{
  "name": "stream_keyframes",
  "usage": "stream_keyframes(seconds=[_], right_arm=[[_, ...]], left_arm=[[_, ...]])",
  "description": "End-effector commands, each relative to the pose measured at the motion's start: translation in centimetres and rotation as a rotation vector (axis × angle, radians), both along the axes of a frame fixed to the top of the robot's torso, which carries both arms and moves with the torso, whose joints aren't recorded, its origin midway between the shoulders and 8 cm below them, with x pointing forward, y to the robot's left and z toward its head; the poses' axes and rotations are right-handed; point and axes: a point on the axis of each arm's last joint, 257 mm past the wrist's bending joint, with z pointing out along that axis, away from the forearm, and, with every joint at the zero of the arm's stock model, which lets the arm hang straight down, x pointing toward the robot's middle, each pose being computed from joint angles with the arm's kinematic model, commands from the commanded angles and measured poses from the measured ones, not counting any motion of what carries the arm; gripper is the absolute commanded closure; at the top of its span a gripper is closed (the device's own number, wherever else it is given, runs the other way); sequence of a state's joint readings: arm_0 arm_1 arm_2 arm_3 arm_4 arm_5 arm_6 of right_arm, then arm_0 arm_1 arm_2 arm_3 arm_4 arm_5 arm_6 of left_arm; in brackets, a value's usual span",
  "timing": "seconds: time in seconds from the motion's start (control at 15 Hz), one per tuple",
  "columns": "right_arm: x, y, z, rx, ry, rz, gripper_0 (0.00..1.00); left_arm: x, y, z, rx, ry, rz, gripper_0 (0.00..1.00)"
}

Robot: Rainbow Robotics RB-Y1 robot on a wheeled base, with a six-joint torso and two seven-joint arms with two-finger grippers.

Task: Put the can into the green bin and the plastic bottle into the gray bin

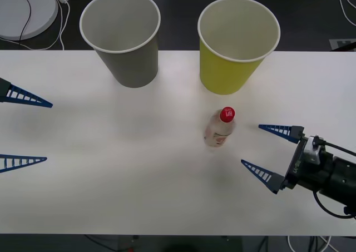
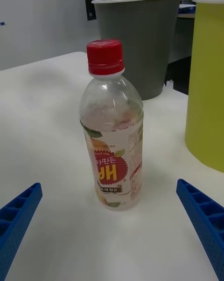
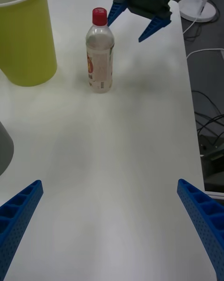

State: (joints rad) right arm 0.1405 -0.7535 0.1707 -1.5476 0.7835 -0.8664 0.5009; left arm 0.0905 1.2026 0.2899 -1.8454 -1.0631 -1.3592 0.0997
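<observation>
Our right gripper (image 1: 260, 147) hangs low over the tabletop (image 1: 111, 174) near its right edge, its two blue ribbed fingers spread wide and holding nothing, their tips aimed at the plastic bottle (image 1: 218, 128) and stopping just short of it. From the right wrist view we see the bottle (image 2: 112, 127) standing upright between and beyond our two fingers (image 2: 200, 215), apart from both. It is clear, with a red screw cap (image 2: 105, 56), and its white label carries a large yellow Korean character on a red, jagged-edged badge, with smaller Korean writing above on an orange ground; the finer print down the label's side is too small for us to read. The bottle stands a little right of the tabletop's middle, just in front of the green bin (image 1: 236, 43) and not touching it. That bin sits upright at the far edge, right of centre, and the gray bin (image 1: 123, 36) stands beside it to the left, also at the far edge, a gap between the two. Our left gripper (image 1: 25, 131) waits at the left edge of the tabletop, fingers wide apart and holding nothing, well away from the bottle. Beyond the far left corner, a round white disc (image 1: 25, 10) with cables lies on the dark floor.
</observation>
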Motion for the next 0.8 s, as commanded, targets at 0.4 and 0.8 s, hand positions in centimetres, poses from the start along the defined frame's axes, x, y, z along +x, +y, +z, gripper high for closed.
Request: stream_keyframes(seconds=[0.4, 0.8], right_arm=[[2.0, 2.8, 0.0, 0.017, -0.027, -0.029, 0.0], [3.3, 5.4, -0.1, 0.039, -0.027, -0.045, 0.0]], left_arm=[[0.0, 0.0, 0.0, 0.0, 0.0, 0.0, 0.0], [0.0, 0.0, 0.0, 0.0, 0.0, 0.0, 0.0]])
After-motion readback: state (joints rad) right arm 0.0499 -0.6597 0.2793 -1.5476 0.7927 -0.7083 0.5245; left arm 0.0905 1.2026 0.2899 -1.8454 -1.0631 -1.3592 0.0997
